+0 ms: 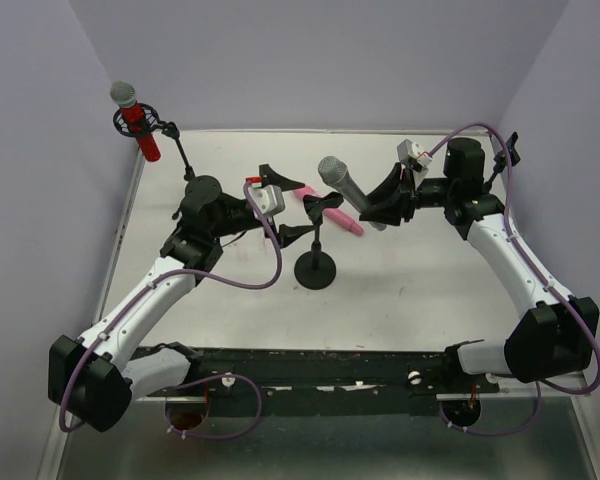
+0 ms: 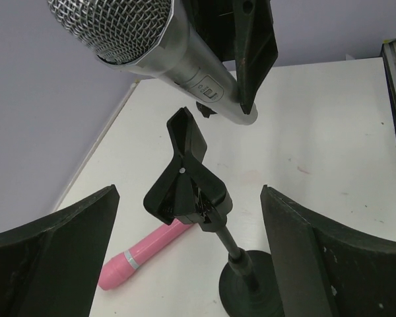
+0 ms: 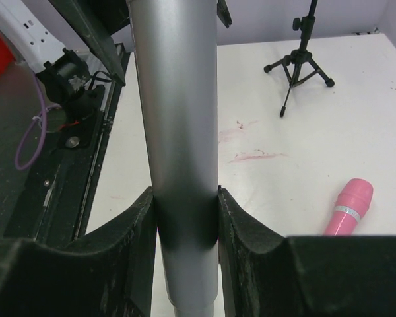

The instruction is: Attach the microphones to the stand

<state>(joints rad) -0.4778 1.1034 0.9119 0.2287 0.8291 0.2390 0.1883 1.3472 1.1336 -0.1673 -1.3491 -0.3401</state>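
Note:
The silver-grey microphone point(image 1: 342, 185) is held in the air by my right gripper point(image 1: 380, 208), which is shut on its body point(image 3: 178, 119), head toward the left. It hangs just above the black clip point(image 1: 323, 208) of the round-base stand point(image 1: 315, 270); the clip point(image 2: 185, 188) is empty. My left gripper point(image 1: 292, 205) is open and empty, just left of the clip. The pink microphone point(image 1: 348, 220) lies flat on the table behind the stand. The glittery red microphone point(image 1: 138, 122) sits upright in a holder on a tripod stand point(image 1: 175, 140) at the far left corner.
The tripod's legs point(image 3: 297, 63) stand on the white table point(image 1: 410, 290) near the back left. Lilac walls close the back and both sides. A black rail point(image 1: 330, 375) runs along the near edge between the arm bases.

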